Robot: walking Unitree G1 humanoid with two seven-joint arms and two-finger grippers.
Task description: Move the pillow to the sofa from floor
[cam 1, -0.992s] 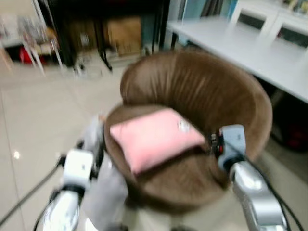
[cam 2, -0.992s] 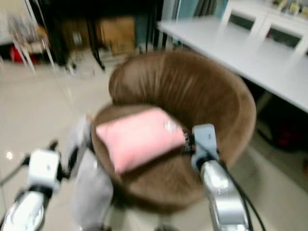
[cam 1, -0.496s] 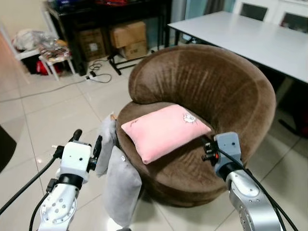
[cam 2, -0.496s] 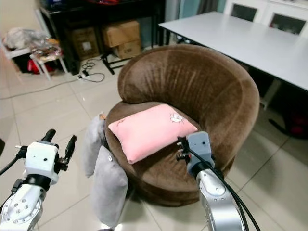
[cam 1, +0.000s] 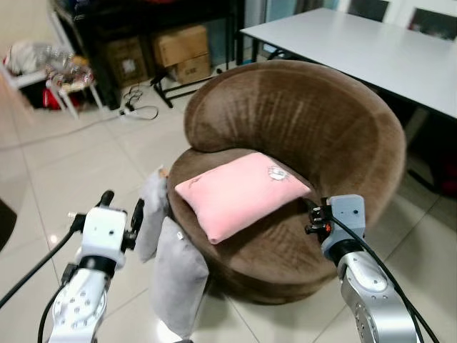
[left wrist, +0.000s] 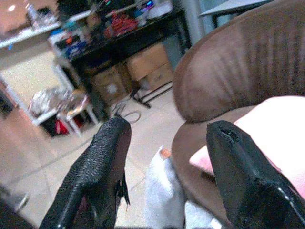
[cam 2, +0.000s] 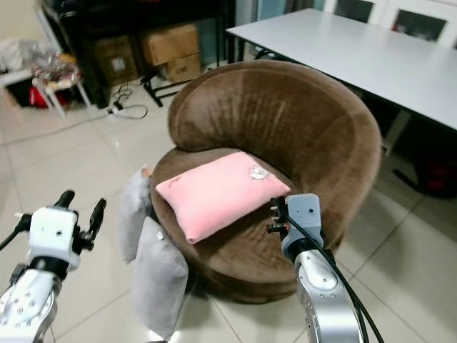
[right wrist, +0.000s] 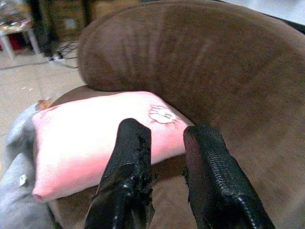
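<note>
A pink pillow (cam 1: 239, 194) lies flat on the seat of the round brown sofa chair (cam 1: 300, 121). Two grey pillows stand on the floor against the chair's left side, one nearer (cam 1: 178, 275) and one behind it (cam 1: 152, 214). My left gripper (cam 1: 121, 201) hovers open and empty just left of the grey pillows; its wrist view looks past its fingers (left wrist: 105, 162) at the chair. My right gripper (cam 1: 314, 216) is at the seat's front right edge, pointing at the pink pillow (right wrist: 95, 138), its fingers (right wrist: 131, 162) a little apart with nothing between them.
A long white table (cam 1: 371, 50) stands behind and right of the chair. A black desk with cardboard boxes (cam 1: 178, 46) under it is at the back, with cables (cam 1: 139, 111) on the tiles and a small white stool (cam 1: 64, 86) at the far left.
The view was blurred a second ago and is now sharp; the camera has shifted slightly. The pink pillow stays on the seat and both grippers hold about the same places.
</note>
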